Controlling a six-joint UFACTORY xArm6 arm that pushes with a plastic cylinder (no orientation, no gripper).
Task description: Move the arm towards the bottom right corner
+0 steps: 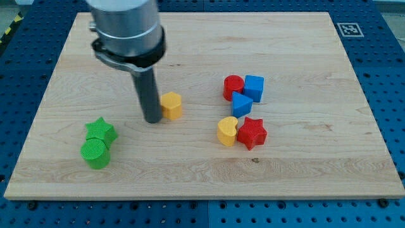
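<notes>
My tip [154, 119] rests on the wooden board [297, 171], left of centre. It stands right beside the left side of a yellow-orange hexagonal block [171, 105]. A green star [101, 131] and a green cylinder [95, 152] lie touching each other to the lower left of the tip. To the right is a cluster: a red cylinder-like block [233, 87], a blue cube [254, 87], a blue triangular block [240, 104], a yellow heart [227, 131] and a red star [252, 132]. The board's bottom right corner [395, 193] lies far from the tip.
The arm's grey body [124, 28] hangs over the board's upper left. A black-and-white marker tag [348, 29] sits at the board's top right corner. Blue perforated table [392, 76] surrounds the board.
</notes>
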